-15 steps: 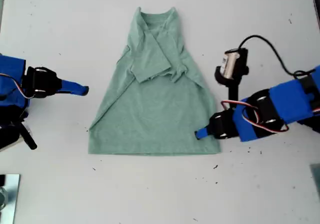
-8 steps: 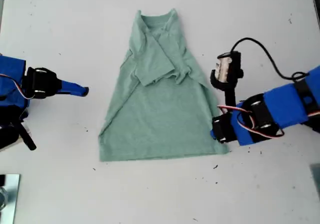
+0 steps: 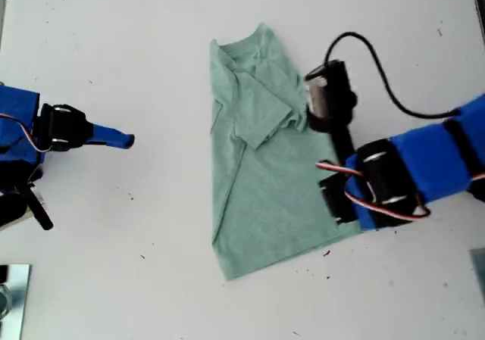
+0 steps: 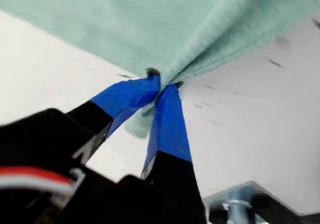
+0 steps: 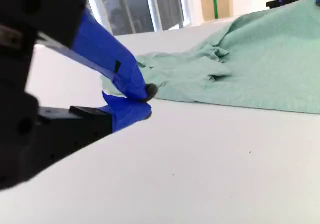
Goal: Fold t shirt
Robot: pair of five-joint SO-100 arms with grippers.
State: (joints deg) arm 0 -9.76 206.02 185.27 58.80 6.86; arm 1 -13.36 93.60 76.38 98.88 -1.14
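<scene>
Pinching a bunched hem corner, my first gripper (image 4: 161, 87) is holding the t shirt (image 3: 261, 166) mid-table; soft, light cloth is draping. My second gripper (image 5: 134, 100) is sitting closed, empty.

Both arms: blue bodies w/ black servo blocks, red/white wires at joints. My first gripper (image 4: 162, 87) & my second gripper (image 5: 135, 99): blue-taped fingers on black bases. Black cable (image 3: 379, 67) loops to a wrist cam (image 3: 326, 98).

A plain pale sage-green cotton t shirt (image 3: 261, 173) lies on a white tabletop (image 3: 114, 45) between blue-and-black arms with blue-taped jaws.
</scene>
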